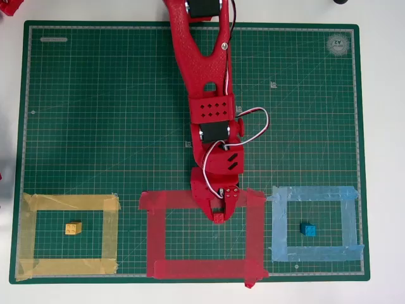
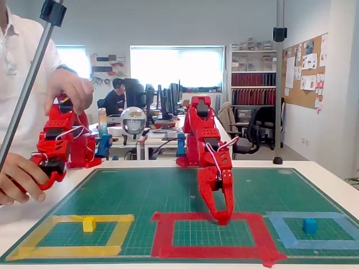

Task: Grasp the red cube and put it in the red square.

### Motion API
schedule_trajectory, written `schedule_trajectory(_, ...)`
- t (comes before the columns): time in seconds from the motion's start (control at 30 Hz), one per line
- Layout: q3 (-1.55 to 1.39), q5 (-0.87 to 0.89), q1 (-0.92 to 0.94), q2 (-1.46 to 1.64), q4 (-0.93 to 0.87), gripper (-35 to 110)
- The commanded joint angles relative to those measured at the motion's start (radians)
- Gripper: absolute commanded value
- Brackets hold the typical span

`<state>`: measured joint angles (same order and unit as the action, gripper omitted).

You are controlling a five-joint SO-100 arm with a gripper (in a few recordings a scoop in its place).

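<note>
Looking down from the overhead view, we've got the red two-finger gripper (image 1: 219, 212) reaching over the far strip of the big red tape frame (image 1: 155, 240), and the tiny red studded cube (image 1: 219, 217) sits right at its fingertips, pinched between them as far as we can tell. The fingers are narrow, closed around the cube. In the fixed view the gripper (image 2: 223, 216) is down low with its tip close to the green cutting mat (image 2: 140, 190), at the inner edge of the frame's far strip (image 2: 190, 217); the cube itself is too red-on-red there for us to pick out.

So we'd say the grasp is done and we're in the placing step. The cube is already just past the tape, over the green patch inside the frame, though barely.

Off to one side of the gripper in the overhead view is the small yellow cube (image 1: 73, 228) inside its yellow tape frame (image 1: 28, 234), well apart; off to the other side, the small blue cube (image 1: 308, 229) inside the light blue tape frame (image 1: 278, 228). Neither is in the way.

Next move, in our judgement: nudge a bit further toward the frame's middle so the cube isn't sitting on the tape edge, then spread the fingers and lift straight up.
</note>
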<state>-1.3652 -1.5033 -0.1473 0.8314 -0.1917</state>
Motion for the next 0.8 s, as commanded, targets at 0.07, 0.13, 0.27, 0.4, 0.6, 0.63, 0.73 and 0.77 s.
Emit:
schedule_trajectory(0.07,-0.020,-0.017,-0.011,0.114,0.015,-1)
schedule_trajectory(0.13,-0.031,-0.017,-0.006,0.114,0.055,-1)
schedule_trajectory(0.27,-0.049,-0.015,0.003,0.117,0.126,3)
schedule_trajectory(0.4,-0.051,-0.014,0.009,0.121,0.135,5)
schedule_trajectory(0.6,-0.054,-0.015,0.017,0.133,0.138,10)
schedule_trajectory(0.63,-0.057,-0.014,0.018,0.133,0.147,10)
schedule_trajectory(0.73,-0.078,-0.015,0.021,0.135,0.195,11)
schedule_trajectory(0.77,-0.081,-0.015,0.023,0.135,0.196,11)
